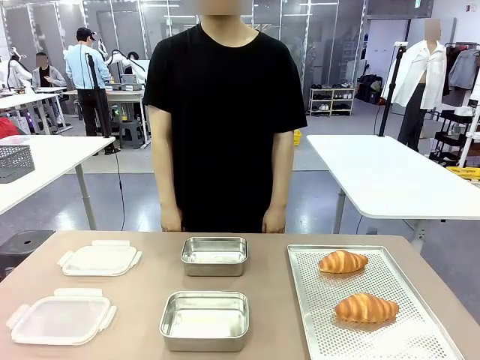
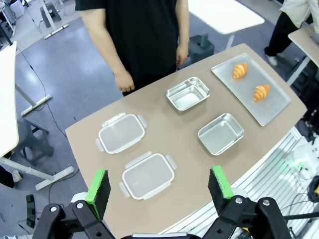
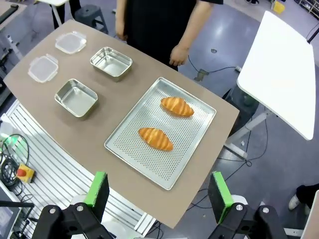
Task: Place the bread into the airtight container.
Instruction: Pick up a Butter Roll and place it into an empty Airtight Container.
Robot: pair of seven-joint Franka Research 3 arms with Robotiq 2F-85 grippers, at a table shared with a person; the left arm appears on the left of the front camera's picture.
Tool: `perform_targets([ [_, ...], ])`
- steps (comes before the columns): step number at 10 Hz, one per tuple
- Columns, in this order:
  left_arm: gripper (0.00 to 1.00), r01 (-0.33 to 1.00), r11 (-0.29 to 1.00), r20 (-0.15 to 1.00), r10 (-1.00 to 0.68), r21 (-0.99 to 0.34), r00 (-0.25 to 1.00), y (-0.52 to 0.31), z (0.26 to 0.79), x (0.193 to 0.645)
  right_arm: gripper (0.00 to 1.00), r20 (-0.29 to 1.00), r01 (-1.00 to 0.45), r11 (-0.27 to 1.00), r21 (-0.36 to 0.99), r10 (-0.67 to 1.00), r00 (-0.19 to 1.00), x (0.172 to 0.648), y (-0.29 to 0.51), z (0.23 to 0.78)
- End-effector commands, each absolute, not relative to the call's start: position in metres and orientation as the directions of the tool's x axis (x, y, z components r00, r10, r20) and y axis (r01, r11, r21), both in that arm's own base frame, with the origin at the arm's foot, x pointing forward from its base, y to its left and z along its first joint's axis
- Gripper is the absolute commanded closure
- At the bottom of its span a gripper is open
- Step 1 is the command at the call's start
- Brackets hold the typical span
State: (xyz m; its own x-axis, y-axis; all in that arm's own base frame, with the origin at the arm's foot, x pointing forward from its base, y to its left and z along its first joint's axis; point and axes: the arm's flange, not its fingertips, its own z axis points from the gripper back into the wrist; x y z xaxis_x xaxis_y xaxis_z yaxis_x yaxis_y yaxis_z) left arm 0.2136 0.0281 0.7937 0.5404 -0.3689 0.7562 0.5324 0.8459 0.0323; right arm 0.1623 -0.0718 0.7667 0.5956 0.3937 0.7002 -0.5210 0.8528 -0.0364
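Two croissants, the bread, lie on a perforated metal tray (image 1: 420, 337) at the table's right: one farther (image 1: 343, 261), one nearer (image 1: 366, 308). Two empty steel containers stand in the middle, a far one (image 1: 214, 256) and a near one (image 1: 205, 320). In the right wrist view my right gripper (image 3: 158, 191) hangs open high above the tray (image 3: 144, 159) and its croissants (image 3: 155, 138) (image 3: 177, 106). High over the table's left part, my left gripper (image 2: 159, 188) is open above a lid (image 2: 148, 175), with the containers (image 2: 221, 133) (image 2: 188, 93) beyond.
Two clear plastic lids lie at the table's left, one far (image 1: 100, 258), one near (image 1: 61, 316). A person in a black shirt (image 1: 223, 112) stands at the far edge, hands down by the table. White tables stand behind at both sides.
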Motion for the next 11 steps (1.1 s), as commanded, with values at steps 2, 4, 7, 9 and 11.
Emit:
perform_targets([
  [2,0.00,0.531,0.847,0.755,-0.367,0.030,0.544,0.027,0.794,0.215,0.00,0.703,-0.525,0.850,-0.033,0.393,0.593,0.161,-0.070,0.768],
  [4,0.00,0.531,0.847,0.755,-0.367,0.030,0.544,0.027,0.794,0.215,0.00,0.701,-0.521,0.853,-0.037,0.394,0.595,0.162,-0.072,0.767],
  [7,0.00,0.531,0.847,0.755,-0.367,0.030,0.544,0.027,0.794,0.215,0.00,0.482,-0.863,0.463,-0.200,0.814,0.325,0.185,-0.059,0.775],
  [9,0.00,0.531,0.847,0.755,-0.367,0.030,0.544,0.027,0.794,0.215,0.00,0.327,-0.929,0.233,-0.288,0.936,0.134,0.218,-0.042,0.748],
  [11,0.00,0.531,0.847,0.755,-0.367,0.030,0.544,0.027,0.794,0.215,0.00,0.181,-0.940,0.140,-0.311,0.980,0.086,0.256,-0.001,0.695],
])
